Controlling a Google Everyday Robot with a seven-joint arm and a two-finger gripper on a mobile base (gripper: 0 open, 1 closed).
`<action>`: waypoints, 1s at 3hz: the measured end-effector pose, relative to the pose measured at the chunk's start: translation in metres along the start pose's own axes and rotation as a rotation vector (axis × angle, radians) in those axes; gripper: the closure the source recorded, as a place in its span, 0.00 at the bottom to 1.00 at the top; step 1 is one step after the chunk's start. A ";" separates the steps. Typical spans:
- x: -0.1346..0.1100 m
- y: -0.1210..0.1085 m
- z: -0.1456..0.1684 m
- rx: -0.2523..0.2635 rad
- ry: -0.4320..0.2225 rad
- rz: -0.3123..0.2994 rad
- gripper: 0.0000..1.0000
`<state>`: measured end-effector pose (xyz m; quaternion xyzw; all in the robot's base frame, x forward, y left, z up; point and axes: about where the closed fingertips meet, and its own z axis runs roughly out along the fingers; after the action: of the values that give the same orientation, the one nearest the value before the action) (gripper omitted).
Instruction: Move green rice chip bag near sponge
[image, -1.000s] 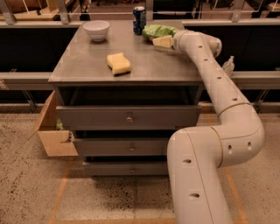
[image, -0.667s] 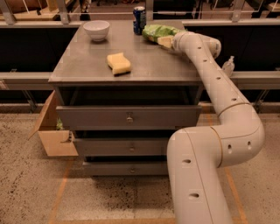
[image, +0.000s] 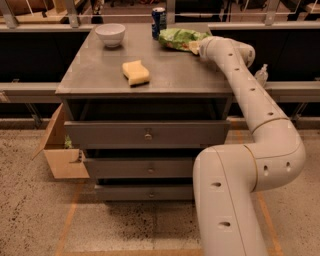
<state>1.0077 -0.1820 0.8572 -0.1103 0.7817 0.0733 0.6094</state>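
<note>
**Green bag at the far right, gripper against its end**

Grey metal forms the top of the drawer cabinet (image: 170, 80). On it the green rice chip bag (image: 177, 38) lies near the far right corner, crinkled and shiny, with its long side running left to right. The gripper (image: 194, 47) sits at the bag's right end and touches it. The wrist covers the tip, so I cannot tell whether it is clamped on the bag or only pressed against it. The white arm (image: 250, 105) reaches in from the right, rising from its thick base at the near right.

The sponge (image: 135, 72), pale yellow with wavy sides, lies flat toward the middle of the top, nearer and to the left of the bag, and apart from it. A blue drink can (image: 158, 22) stands upright just beside the bag's left end, at the far edge. A white bowl (image: 110, 34) sits at the far left. A cardboard box (image: 62, 160) rests on the floor against the cabinet's left side.
</note>
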 end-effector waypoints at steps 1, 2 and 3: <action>0.001 -0.006 -0.009 -0.010 0.015 -0.021 1.00; 0.000 -0.013 -0.028 -0.044 0.037 -0.084 1.00; -0.009 -0.011 -0.068 -0.141 0.065 -0.127 1.00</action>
<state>0.9492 -0.2083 0.8833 -0.2047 0.7855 0.0859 0.5777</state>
